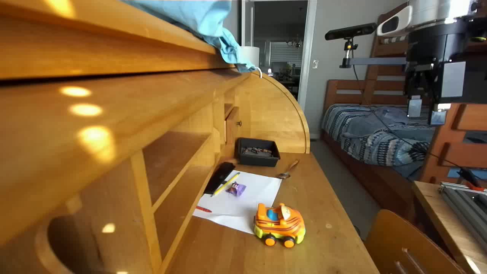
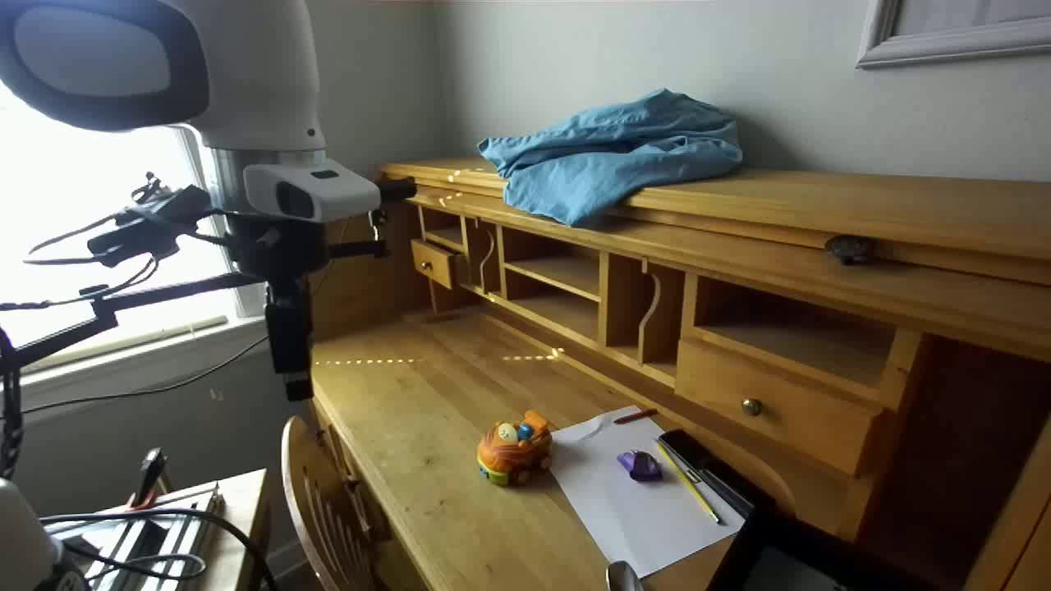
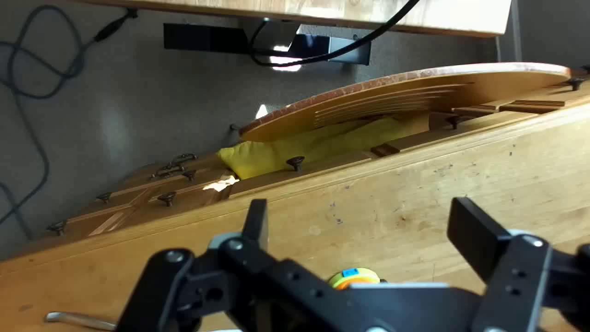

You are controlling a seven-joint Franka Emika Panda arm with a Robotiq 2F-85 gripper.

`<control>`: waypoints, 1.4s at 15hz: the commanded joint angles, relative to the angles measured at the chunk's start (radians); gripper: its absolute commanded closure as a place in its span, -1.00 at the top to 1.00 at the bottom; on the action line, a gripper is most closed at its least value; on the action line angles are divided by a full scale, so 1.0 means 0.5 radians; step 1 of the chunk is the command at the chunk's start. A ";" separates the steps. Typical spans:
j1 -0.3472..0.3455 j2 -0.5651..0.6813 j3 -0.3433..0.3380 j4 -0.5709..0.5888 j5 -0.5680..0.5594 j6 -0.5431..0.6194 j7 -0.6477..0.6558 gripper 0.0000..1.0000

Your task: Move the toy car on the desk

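The orange-and-yellow toy car (image 1: 280,225) (image 2: 515,451) stands upright on its wheels on the wooden desk (image 1: 331,243) (image 2: 386,410), beside the corner of a white paper. In the wrist view only one end of the toy car (image 3: 352,276) shows, with a lime rim and blue patch; the gripper body hides the rest. My gripper (image 1: 427,112) (image 2: 297,386) is raised above the desk's front edge, apart from the car. In the wrist view the gripper (image 3: 359,216) has its fingers wide apart, with nothing between them.
White paper (image 1: 262,190) holds a yellow pencil (image 1: 225,184), a purple packet (image 1: 236,189) and a red crayon (image 1: 204,209). A black case (image 1: 219,177), black tray (image 1: 258,160) and spoon (image 1: 289,169) lie farther along. Cubbies line the back; a chair (image 2: 316,501) stands at the front edge.
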 commanded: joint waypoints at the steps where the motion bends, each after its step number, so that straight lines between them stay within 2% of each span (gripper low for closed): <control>1: -0.017 0.000 0.015 0.003 0.010 -0.005 -0.011 1.00; 7: -0.017 0.000 0.015 0.003 0.010 -0.004 -0.011 1.00; 8: -0.071 0.042 0.021 0.016 -0.005 0.043 0.066 1.00; 10: -0.103 0.110 -0.019 0.018 -0.014 0.207 0.037 1.00; 12: -0.114 0.223 -0.030 0.012 -0.017 0.504 -0.014 1.00; 15: -0.054 0.441 -0.058 0.020 -0.001 0.885 -0.170 1.00; 17: -0.007 0.611 -0.067 0.051 -0.011 1.060 -0.303 1.00; 21: 0.124 0.911 -0.131 0.137 0.054 1.248 -0.646 1.00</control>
